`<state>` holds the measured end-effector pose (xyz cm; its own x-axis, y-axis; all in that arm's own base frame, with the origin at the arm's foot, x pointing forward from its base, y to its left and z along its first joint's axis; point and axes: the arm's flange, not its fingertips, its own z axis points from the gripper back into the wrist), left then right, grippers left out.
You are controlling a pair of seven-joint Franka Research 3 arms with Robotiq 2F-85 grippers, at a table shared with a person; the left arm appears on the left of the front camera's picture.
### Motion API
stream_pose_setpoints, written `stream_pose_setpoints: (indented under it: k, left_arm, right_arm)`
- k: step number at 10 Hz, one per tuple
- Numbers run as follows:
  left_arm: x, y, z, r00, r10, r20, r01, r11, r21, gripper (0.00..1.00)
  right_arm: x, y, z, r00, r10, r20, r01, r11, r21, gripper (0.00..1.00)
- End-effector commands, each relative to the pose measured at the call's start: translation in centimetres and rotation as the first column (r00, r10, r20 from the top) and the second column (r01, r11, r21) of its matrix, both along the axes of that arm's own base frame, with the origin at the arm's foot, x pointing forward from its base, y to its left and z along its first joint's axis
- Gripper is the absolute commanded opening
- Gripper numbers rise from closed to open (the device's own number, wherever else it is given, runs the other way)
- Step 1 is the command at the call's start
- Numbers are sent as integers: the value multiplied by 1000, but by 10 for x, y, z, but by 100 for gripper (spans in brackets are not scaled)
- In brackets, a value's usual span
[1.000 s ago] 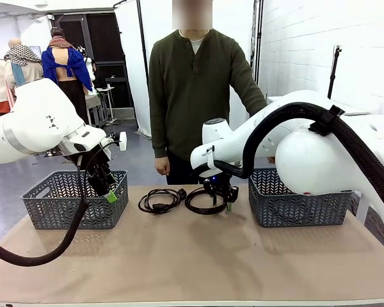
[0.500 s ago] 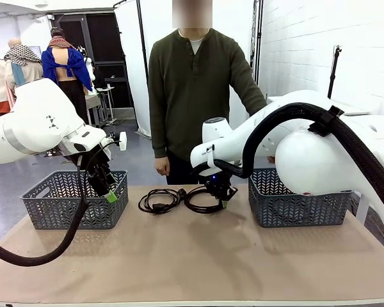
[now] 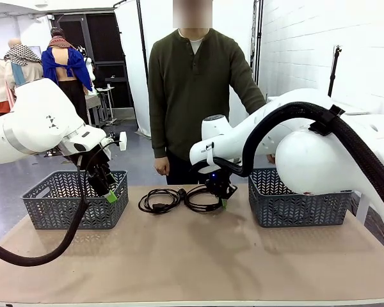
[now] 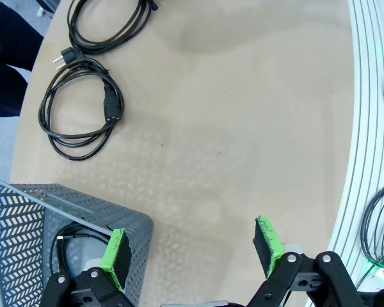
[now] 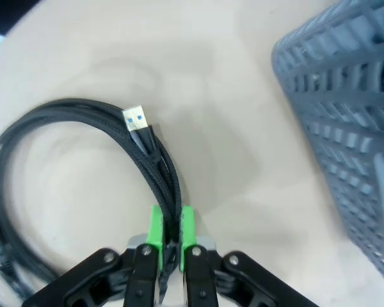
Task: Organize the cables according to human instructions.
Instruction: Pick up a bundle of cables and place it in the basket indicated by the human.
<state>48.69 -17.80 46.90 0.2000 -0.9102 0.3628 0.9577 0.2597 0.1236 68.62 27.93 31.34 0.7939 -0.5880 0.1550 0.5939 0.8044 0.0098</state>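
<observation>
Right pincer (image 5: 171,225): pads together, clamped on the strands of a braided cable coil (image 5: 159,169) just below its USB plug (image 5: 136,120). The front view puts this coil near the far edge of the worktop (image 3: 192,256), about the middle, and just beside the right basket (image 3: 301,204). I cannot tell whether the coil rests on the surface or is barely lifted. Left pincer (image 4: 192,246): pads wide apart, holding nothing, hanging over the right rim of the left basket (image 3: 57,204), which stands toward the far left corner. A second coil (image 4: 110,105) with a mains plug lies free on the worktop, just left of the clamped one, apart from it or nearly touching. Inside the left basket a thin black cable (image 4: 77,234) shows through the mesh. The inside of the right basket is partly visible in the front view, and no cable can be seen there. The person (image 3: 192,96) stands at the far edge behind the coils. Judgement on progress: at least one cable is sorted, one is gripped but not yet delivered, and one is untouched. The task looks roughly half done. Left to do: carry the gripped coil to the basket the person wants, probably the near right one, then take the last coil.
</observation>
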Motion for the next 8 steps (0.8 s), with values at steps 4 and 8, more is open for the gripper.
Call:
stream_pose_setpoints:
  k: [4, 8]
  left_arm:
    - [0, 0, 1, 1000, 2, 0, -2, 1000, -1, 100]
    - [0, 0, 1, 1000, 2, 0, -2, 1000, -1, 100]
  right_arm:
    - [-10, -7, 63, 1000, 16, -21, -16, 1000, -9, 0]
    - [-32, -24, 133, 893, 441, -83, -437, 897, 62, 0]
